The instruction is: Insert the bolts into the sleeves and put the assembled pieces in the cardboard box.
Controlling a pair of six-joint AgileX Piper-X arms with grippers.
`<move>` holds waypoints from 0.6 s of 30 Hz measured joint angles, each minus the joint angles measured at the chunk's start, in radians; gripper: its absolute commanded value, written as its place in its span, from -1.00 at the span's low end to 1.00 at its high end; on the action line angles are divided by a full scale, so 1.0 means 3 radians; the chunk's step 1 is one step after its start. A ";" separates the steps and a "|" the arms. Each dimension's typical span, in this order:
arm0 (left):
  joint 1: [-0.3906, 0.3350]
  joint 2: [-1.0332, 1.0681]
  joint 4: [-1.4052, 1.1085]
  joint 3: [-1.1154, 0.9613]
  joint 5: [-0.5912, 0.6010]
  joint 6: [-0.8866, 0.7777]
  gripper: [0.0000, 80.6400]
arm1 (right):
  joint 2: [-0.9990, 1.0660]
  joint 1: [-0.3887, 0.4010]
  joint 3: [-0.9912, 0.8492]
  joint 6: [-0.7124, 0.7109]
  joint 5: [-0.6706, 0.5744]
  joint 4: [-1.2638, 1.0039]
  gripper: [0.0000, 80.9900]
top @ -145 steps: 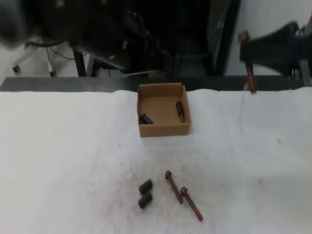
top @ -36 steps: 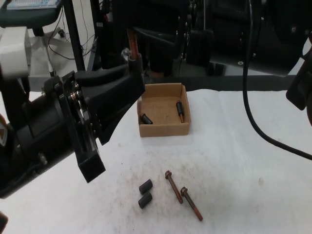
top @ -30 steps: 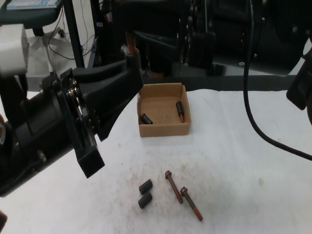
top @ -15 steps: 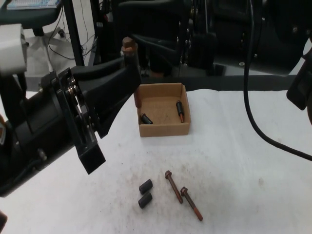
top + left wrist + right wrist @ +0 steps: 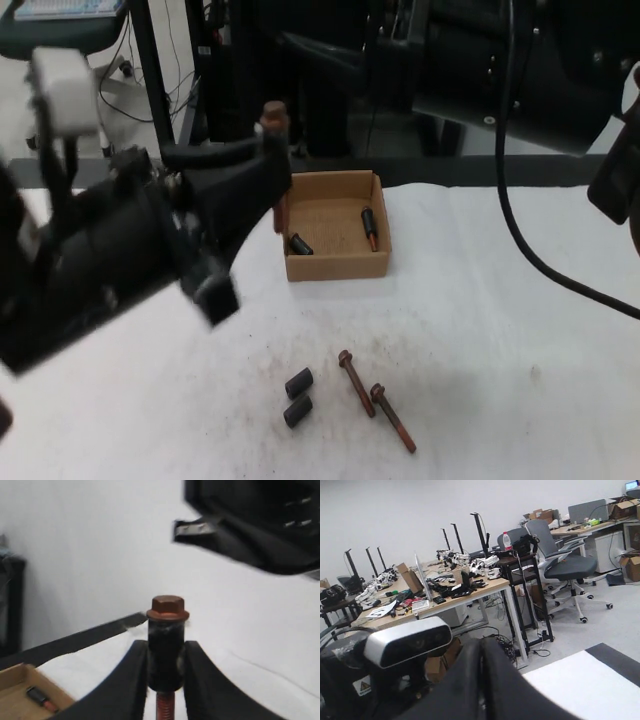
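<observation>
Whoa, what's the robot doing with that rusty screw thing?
The left claw is pinching a black sleeve with a bolt pushed through it, and holds it up by the left edge of the cardboard box. Two dark pieces already lie in the box. Two loose bolts and two loose sleeves wait on the white cloth. The right claw is up off the bench, shut, holding nothing.
</observation>
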 measured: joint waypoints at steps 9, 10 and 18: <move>0.0213 0.1997 0.2036 -0.2039 -0.0377 0.0331 -0.99 | -0.0125 -0.0285 0.0000 0.0000 -0.0001 0.0247 -0.98; 0.0219 0.2234 0.2171 -0.2288 -0.0382 0.0334 -0.99 | -0.0162 -0.0330 0.0000 0.0000 -0.0001 0.0345 -0.98; 0.0202 0.3614 0.2949 -0.3824 -0.0387 0.0353 -0.99 | -0.0581 -0.0936 0.0000 0.0000 -0.0001 0.1480 -0.98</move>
